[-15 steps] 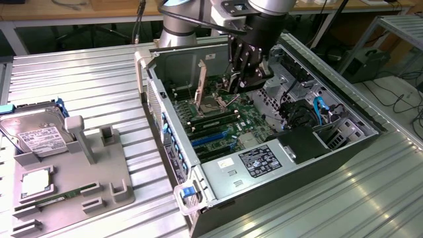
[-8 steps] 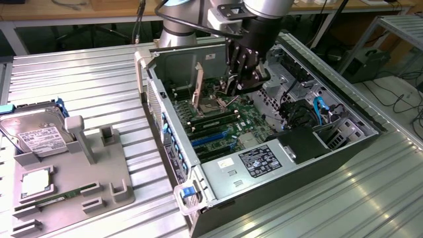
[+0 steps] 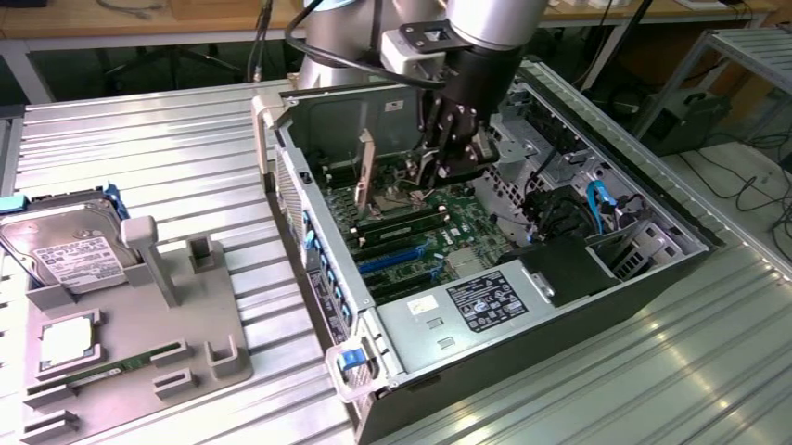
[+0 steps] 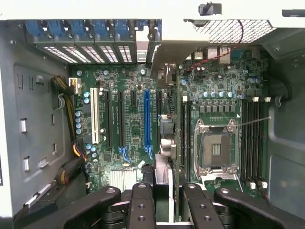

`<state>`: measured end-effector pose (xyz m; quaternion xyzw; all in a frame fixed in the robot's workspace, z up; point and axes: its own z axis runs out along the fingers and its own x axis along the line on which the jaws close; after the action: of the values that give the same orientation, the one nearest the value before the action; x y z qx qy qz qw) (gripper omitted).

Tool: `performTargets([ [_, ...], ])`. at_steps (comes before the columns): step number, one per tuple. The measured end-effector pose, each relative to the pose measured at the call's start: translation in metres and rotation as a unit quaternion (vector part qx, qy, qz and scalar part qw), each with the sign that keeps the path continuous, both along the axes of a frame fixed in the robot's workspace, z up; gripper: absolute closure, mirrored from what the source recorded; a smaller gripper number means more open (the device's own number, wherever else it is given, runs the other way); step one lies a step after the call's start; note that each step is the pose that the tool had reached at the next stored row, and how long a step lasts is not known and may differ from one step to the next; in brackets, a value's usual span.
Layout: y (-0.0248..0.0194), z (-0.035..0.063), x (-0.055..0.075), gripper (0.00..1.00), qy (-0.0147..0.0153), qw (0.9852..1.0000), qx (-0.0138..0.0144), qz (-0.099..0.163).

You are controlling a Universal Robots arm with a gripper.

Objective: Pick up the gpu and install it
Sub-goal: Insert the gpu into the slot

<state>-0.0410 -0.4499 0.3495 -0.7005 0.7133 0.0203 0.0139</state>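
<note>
Inside the computer case (image 3: 310, 139), your gripper (image 3: 443, 165) has its fingers (image 4: 141, 206) clamped partway shut on the gpu (image 4: 167, 143); you see it edge-on over the motherboard (image 4: 133, 129), beside the blue slot (image 4: 147, 119).

Bright light is glaring off the ribbed metal table (image 3: 693, 371) at the exterior view's right, while soft shadows are darkening the computer case (image 3: 297, 199) interior

Robotics lab: ribbed metal table (image 3: 148, 148), wooden benches (image 3: 74, 19), trailing cables (image 3: 755, 185).
</note>
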Motion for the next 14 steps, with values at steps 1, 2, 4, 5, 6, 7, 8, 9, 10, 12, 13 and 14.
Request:
performTargets([
  [1, 0.0, -0.0013, -0.001, 0.72, 0.0, 1.0, 0.0, 0.0],
  [2, -0.0002, -0.0024, -0.001, 0.72, 0.0, 1.0, 0.0, 0.0],
  [4, -0.0023, -0.0043, -0.001, 0.72, 0.0003, 1.0, -0.0001, 0.0],
  [5, -0.0038, -0.0053, -0.001, 0.72, 0.0003, 1.0, 0.0, 0.0],
  [6, -0.0052, -0.0059, -0.001, 0.72, 0.0003, 1.0, 0.0, 0.0],
  [7, -0.0062, -0.0064, -0.001, 0.72, 0.0003, 1.0, 0.0, 0.0],
  [8, -0.0068, -0.0066, -0.001, 0.72, 0.0003, 1.0, 0.0, 0.0],
  [9, -0.007, -0.0071, -0.002, 0.72, 0.0003, 1.0, 0.0001, 0.0],
  [10, -0.007, -0.0079, -0.003, 0.72, 0.0002, 1.0, 0.0001, 0.0],
  [12, -0.007, -0.0108, -0.006, 0.72, 0.0003, 1.0, -0.0001, 0.0],
  [13, -0.007, -0.0133, -0.007, 0.72, 0.0003, 1.0, 0.0, 0.0],
  [14, -0.007, -0.0152, -0.007, 0.72, 0.0003, 1.0, 0.0, 0.0],
])
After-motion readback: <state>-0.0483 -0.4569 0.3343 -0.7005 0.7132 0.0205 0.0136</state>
